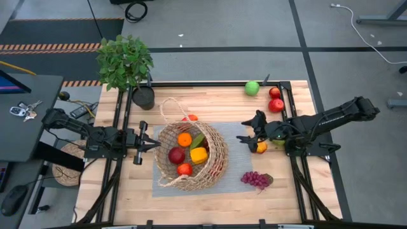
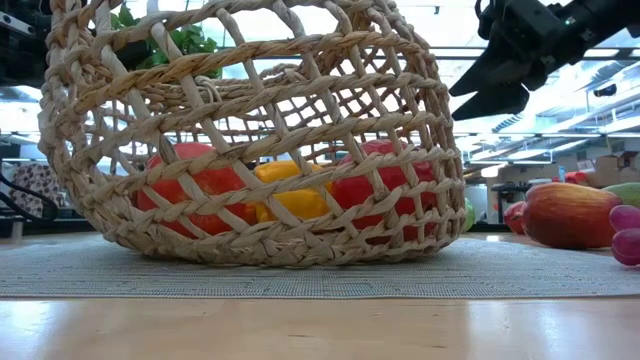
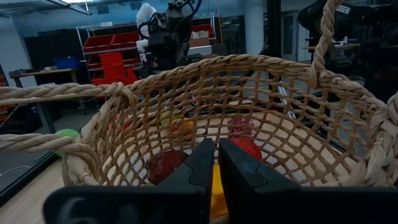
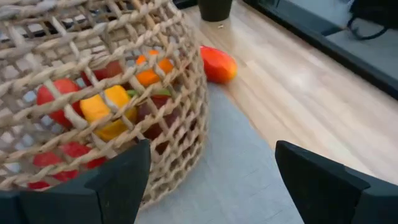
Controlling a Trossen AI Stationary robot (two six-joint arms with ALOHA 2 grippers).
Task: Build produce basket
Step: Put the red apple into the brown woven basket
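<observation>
Right gripper [image 1: 252, 131] hangs empty, jaws apart, just above the yellow-red fruit [image 1: 261, 147] at the round tan wicker basket's [image 1: 219, 147] three o'clock. Judging by that, it's mid-fill: next comes a drop and clamp. Left gripper [image 1: 151, 144], jaws together, waits at nine o'clock. Basket sits upright mid-table [image 1: 210, 102], mouth skyward, handle [image 1: 166, 110] toward eleven.

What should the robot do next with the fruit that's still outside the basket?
Probably lower the open right tool onto the peach-colored fruit just under it and grab it. The basket already holds several pieces, while this fruit still lies on the mat, closest to that tool. The left tool waits at the basket's rim.
</observation>
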